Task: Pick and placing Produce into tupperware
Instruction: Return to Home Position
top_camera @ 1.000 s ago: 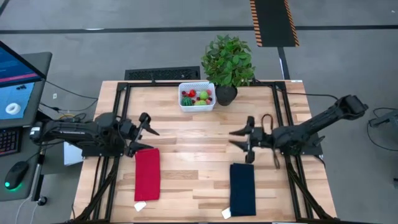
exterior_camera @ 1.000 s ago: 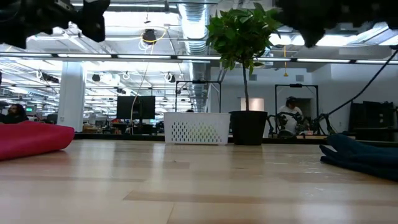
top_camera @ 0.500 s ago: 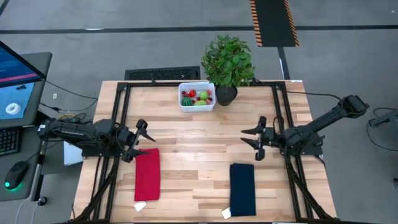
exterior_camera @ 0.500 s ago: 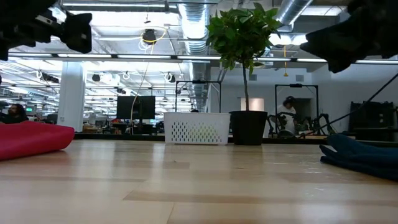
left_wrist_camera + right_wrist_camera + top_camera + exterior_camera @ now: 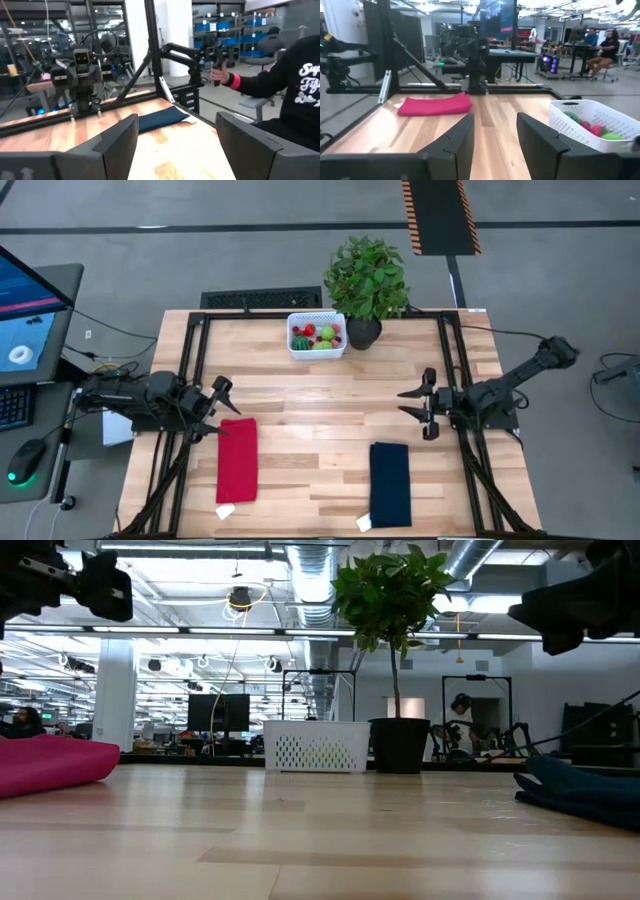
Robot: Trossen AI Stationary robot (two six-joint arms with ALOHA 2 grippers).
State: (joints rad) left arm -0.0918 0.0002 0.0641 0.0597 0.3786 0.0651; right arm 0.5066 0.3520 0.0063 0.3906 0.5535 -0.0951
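- High view, upper centre: produce (image 5: 326,334) lies in the white basket (image 5: 316,316).
- Left gripper (image 5: 220,407) hovers middle left, jaws apart.
- Right gripper (image 5: 405,403) hovers middle right, jaws apart.

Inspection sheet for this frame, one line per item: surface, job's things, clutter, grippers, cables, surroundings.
Surface: wooden table, light planks.
Job's things: produce lies inside the white basket at the far edge.
Clutter: red cloth, blue cloth, potted plant beside the basket.
Grippers: left gripper open, raised, by the red cloth; right gripper open, raised, right side.
Cables: loose cables left of the table.
Surroundings: monitor; person beyond the table.
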